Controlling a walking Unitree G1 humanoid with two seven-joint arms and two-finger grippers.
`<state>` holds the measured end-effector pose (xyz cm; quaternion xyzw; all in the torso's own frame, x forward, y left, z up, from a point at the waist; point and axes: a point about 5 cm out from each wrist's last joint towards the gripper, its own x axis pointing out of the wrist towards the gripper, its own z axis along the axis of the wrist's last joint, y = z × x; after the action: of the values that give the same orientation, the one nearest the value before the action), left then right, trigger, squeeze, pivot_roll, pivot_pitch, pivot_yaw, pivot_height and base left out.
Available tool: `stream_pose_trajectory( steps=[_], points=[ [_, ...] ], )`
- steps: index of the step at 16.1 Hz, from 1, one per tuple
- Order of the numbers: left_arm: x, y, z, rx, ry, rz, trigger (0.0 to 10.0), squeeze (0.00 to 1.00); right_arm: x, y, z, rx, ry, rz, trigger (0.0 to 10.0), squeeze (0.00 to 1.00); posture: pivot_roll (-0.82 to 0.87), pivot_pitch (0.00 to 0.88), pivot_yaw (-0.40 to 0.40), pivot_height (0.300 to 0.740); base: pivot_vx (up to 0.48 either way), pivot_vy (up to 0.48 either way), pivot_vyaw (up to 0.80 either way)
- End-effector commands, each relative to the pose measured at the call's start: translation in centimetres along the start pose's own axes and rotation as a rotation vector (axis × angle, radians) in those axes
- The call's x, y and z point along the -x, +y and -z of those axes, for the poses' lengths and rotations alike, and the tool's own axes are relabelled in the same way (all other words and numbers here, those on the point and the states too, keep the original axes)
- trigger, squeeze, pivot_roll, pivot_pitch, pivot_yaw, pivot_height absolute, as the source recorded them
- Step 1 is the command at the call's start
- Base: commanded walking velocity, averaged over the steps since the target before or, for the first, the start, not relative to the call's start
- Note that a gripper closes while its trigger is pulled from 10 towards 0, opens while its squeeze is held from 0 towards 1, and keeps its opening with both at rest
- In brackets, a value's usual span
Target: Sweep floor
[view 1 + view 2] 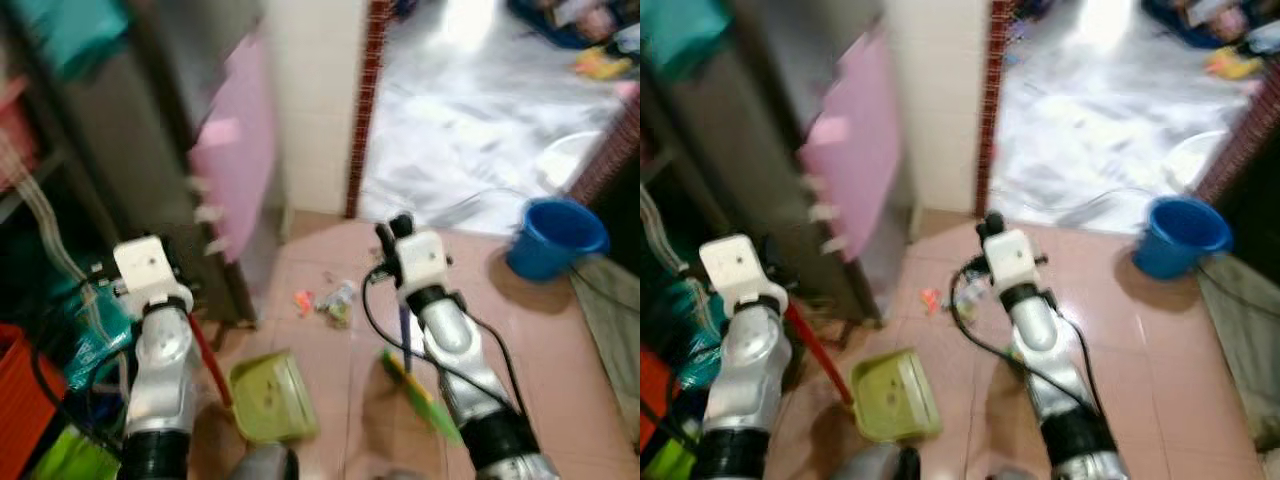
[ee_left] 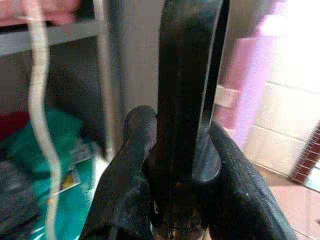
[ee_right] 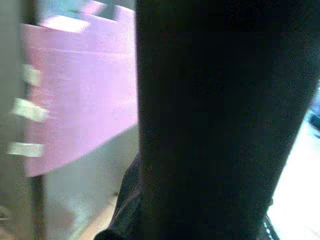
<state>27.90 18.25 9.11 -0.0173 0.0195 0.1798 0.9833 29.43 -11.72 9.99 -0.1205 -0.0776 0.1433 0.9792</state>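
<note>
**Dustpan in one gripper, broom in the other, litter waiting ahead**

So the robot is standing on pink floor tiles with a small heap of litter [image 1: 328,300] lying just in front of it, near the doorway. The green dustpan [image 1: 272,398] is resting on the floor, close in on the left and short of the litter, with its red handle [image 1: 207,362] running up toward the left arm. The broom [image 1: 422,393], green head low beside the right arm, is sitting a bit behind the litter too.

My take on doing this step well: the broom head is needing to get past the litter so it can drag the bits back toward the pan, and the pan's lip should be staying flat on the tile so nothing slips under. Short strokes, since the blue bucket [image 1: 553,236] is off to the right and a shelf is crowding the left.

Pose-wise, both forearms are reaching forward and up, wrists raised. In the left wrist view the left gripper [image 2: 175,165] is clenching a dark upright handle between its two fingers. The right gripper [image 1: 395,236] is pointing away toward the doorway, and its wrist view is so dark and blurry I can't tell how its fingers are standing.
</note>
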Motion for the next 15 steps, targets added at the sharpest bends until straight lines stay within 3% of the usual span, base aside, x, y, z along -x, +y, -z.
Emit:
stream_pose_trajectory(
  steps=[1,5,8,11,15],
  points=[
    [0.0,-1.1,-1.1,0.031,-0.044,0.057,10.0,0.00,-0.4,-0.2,-1.2,0.007,-0.061,-0.001,10.0,0.00,-0.04,0.000,0.047,0.740,0.000,0.000,0.80],
    [0.1,-1.5,-1.2,0.037,-0.053,0.106,10.0,0.00,-0.3,-0.2,-1.2,0.008,-0.061,-0.001,10.0,0.00,-0.04,0.000,0.047,0.740,0.000,0.000,0.68],
    [0.1,-1.5,-1.4,0.021,-0.061,0.110,10.0,0.00,-0.4,-0.1,-1.5,0.024,-0.083,-0.008,10.0,0.00,-0.04,0.000,0.047,0.740,0.000,0.000,0.14],
    [0.2,-1.6,-1.5,0.019,-0.072,0.125,10.0,0.00,-0.5,-0.2,-2.4,0.090,-0.143,-0.020,10.0,0.00,-0.04,0.000,0.047,0.740,0.352,0.000,0.00],
    [0.2,-1.7,-1.5,0.017,-0.076,0.130,10.0,0.00,-0.9,-1.4,-4.0,0.199,-0.221,0.019,10.0,0.00,-0.04,0.000,0.045,0.740,0.462,0.000,0.00]
  ],
)
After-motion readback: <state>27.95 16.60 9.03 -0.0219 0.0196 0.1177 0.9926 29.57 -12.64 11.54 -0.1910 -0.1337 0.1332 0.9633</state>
